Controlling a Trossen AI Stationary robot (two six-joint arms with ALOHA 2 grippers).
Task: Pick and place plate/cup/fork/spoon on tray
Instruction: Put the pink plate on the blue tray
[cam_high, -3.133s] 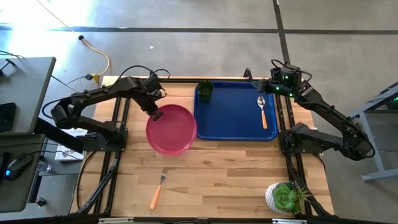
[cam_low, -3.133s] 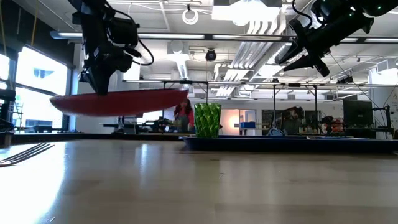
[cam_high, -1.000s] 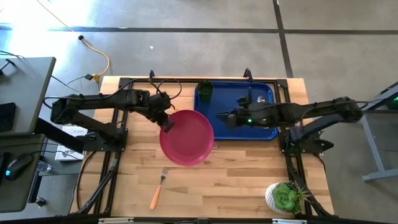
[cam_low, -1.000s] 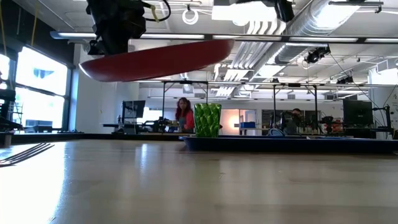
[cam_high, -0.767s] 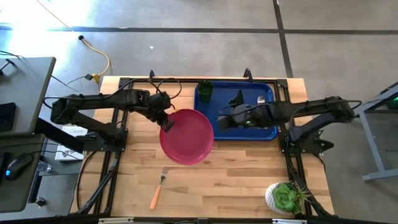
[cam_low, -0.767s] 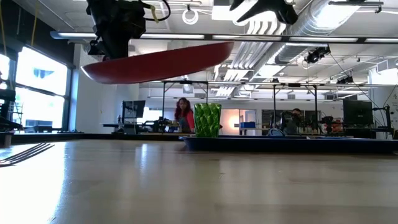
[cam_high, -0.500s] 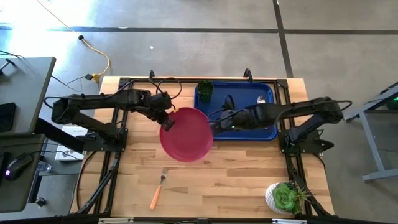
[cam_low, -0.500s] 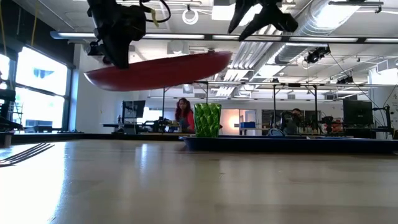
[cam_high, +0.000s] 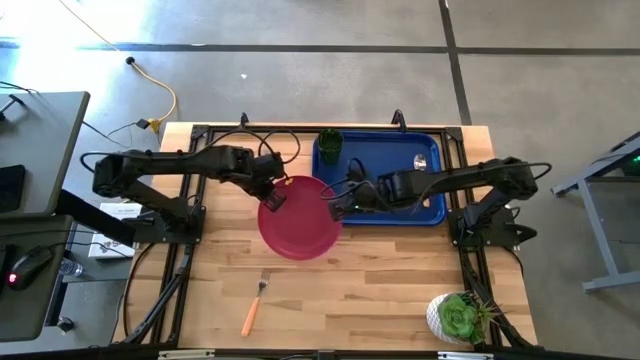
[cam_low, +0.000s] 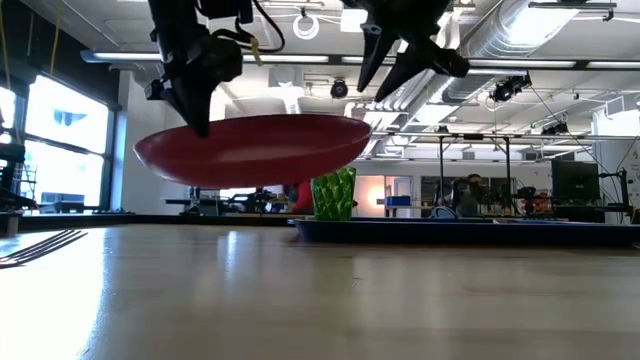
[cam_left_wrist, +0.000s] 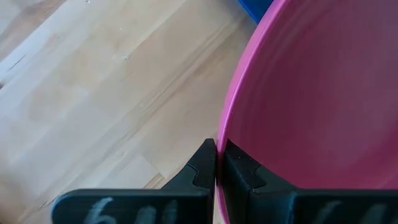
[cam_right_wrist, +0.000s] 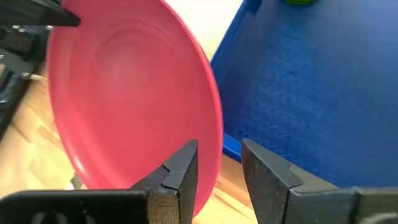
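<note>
While hanging in mid-air, plate (cam_high: 298, 217): from above, off the table (cam_high: 400, 280), one edge over the corner of the tray (cam_high: 375, 150).
Top view, left gripper (cam_high: 272, 199): on the plate's rim, the side away from the tray.
Top view, right gripper (cam_high: 335, 203): reaching in across the tray to the opposite rim, so looks like a handover.
Top view, rest of the set: cup (cam_high: 330, 145) and spoon (cam_high: 421, 160) already in the tray, fork (cam_high: 254, 305) alone on the wood, well apart from everything.
Low view, plate: clearly above the tabletop, roughly level, hanging from the left gripper. Right gripper just above the other edge, fingers spread.
Left wrist view, fingers (cam_left_wrist: 202, 165): squeezed tight on the rim, no gap visible.
Right wrist view, fingers (cam_right_wrist: 180, 165): apart, with the rim lined up at the gap. Can't tell if the rim is properly inside yet.
Doing it well, my guess: push the right gripper on until the rim sits deep between the fingers, then close firmly before letting go on the left. Keep the plate level.
Risk: thin sloped rim, probably slippery, so a shallow pinch could let it tip or drop.
Landing spot: open blue area between cup and spoon, so lower gently and avoid knocking either.
</note>
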